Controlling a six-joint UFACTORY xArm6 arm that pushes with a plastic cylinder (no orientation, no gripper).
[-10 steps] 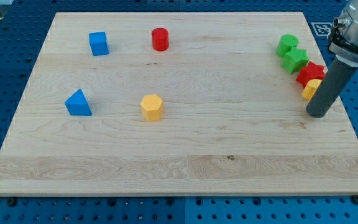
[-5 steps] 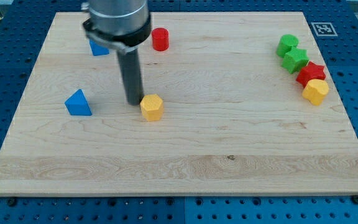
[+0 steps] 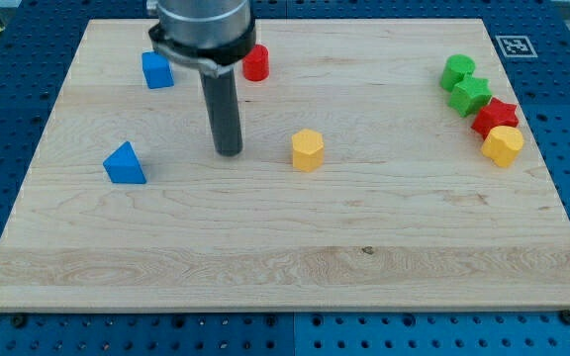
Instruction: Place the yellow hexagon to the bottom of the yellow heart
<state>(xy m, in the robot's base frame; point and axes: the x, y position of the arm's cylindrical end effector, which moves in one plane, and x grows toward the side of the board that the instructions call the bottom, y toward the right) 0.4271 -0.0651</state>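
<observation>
The yellow hexagon (image 3: pixel 307 149) lies near the middle of the board. The yellow heart (image 3: pixel 503 145) sits at the view's right edge, at the lower end of a cluster of blocks. My tip (image 3: pixel 229 152) rests on the board to the left of the yellow hexagon, apart from it by a clear gap. The rod rises from the tip toward the view's top.
A red star (image 3: pixel 495 116), a green star (image 3: pixel 470 95) and a green cylinder (image 3: pixel 456 70) line up above the yellow heart. A red cylinder (image 3: pixel 256 62), a blue cube (image 3: pixel 156 70) and a blue triangle (image 3: pixel 125 163) lie on the left half.
The rod came from the right edge to the hexagon's left. The yellow hexagon has slid right and slightly up, and my tip has moved a little right behind it.
</observation>
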